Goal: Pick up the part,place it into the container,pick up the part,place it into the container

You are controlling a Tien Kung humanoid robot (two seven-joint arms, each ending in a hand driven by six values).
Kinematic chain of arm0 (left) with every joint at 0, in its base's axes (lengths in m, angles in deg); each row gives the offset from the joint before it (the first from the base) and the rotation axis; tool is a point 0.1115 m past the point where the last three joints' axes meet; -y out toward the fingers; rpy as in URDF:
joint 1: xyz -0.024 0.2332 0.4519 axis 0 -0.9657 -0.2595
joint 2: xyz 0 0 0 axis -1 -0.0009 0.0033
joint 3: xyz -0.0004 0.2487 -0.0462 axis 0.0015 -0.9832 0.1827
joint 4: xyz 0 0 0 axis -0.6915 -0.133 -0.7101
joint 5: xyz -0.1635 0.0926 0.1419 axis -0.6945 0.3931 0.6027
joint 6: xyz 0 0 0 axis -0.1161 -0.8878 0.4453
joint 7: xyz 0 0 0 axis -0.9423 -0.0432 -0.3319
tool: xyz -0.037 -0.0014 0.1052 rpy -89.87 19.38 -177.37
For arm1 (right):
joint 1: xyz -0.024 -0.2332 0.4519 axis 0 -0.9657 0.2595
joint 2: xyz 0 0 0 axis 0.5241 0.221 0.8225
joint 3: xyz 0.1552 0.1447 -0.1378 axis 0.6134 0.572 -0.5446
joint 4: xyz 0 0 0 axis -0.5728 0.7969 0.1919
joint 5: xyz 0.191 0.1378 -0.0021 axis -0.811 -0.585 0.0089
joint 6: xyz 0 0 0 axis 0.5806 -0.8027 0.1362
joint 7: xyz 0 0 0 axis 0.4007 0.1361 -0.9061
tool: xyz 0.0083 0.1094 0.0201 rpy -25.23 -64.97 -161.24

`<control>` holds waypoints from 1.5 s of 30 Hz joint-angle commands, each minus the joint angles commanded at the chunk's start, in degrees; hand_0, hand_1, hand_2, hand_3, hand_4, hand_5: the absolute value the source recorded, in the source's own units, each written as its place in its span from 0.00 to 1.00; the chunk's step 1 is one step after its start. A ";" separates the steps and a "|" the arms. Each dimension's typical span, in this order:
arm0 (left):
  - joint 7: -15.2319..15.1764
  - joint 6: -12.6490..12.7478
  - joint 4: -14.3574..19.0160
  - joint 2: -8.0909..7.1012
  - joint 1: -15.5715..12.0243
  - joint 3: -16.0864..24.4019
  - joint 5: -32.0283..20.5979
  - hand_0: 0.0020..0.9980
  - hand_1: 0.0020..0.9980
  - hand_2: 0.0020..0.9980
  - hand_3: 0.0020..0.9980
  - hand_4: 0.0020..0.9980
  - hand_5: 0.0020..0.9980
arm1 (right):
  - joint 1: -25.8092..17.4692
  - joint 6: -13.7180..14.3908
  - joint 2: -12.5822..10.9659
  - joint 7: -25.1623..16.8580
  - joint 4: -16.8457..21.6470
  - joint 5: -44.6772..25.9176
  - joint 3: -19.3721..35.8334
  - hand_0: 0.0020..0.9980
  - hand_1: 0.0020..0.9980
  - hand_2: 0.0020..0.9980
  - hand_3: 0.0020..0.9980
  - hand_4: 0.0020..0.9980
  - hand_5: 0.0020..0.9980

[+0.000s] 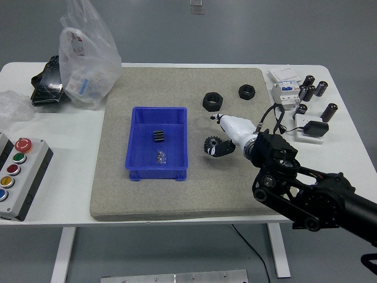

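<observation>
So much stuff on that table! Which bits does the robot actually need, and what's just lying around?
Needed: blue bin, black gear beside it, black nuts, right hand.

Lying about: plastic bag, button box, circuit breaker, black cylinders.

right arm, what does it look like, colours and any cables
The right arm is glossy black, built from rounded joint housings with round bolted caps. Its hand has a smooth white shell and black fingers. A thin black cable loops up from the wrist. The left arm is not in view.
</observation>
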 joint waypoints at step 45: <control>-0.01 -0.10 0.00 0.08 -0.04 0.29 0.01 0.62 0.54 0.54 0.62 0.69 0.38 | 7.25 19.09 2.82 0.00 3.53 7.96 -8.23 0.42 0.58 0.41 0.56 0.50 0.00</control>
